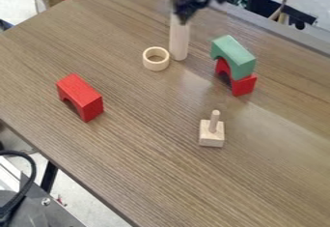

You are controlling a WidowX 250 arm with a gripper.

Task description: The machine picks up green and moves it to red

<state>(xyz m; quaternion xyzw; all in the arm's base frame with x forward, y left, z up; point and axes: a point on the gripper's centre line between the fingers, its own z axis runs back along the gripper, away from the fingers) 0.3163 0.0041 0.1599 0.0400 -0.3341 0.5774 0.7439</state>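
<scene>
Green block (pixel 233 56), an arch, sits right of centre in the upper half of the frame, resting on top of red block A (pixel 243 85), also an arch. Contact between the two; both run from upper left to lower right, openings downward, roughly aligned, with part of A's end showing past the green at lower right. To their left, upper middle of the frame: pale cylinder (pixel 180 40), upright on the table (pixel 142 139), its top end hidden behind the gripper (pixel 184 14). Gripper is black, blurred, at the top edge, right of the frame's midline, above the cylinder and up and left of the green block. Jaw state: open; cannot tell whether they touch the cylinder. Ring (pixel 156 64), pale wood, lies flat just beside the cylinder's foot, on its lower left. Peg (pixel 212 133) with square base stands upright below the stacked pair, slightly left of them, in the lower right of the frame. Red block B (pixel 82 96), a third arch, opening down, is well apart from the stack, left of the frame. Cardboard box (pixel 38 0) beyond the table edge, upper left corner.
</scene>
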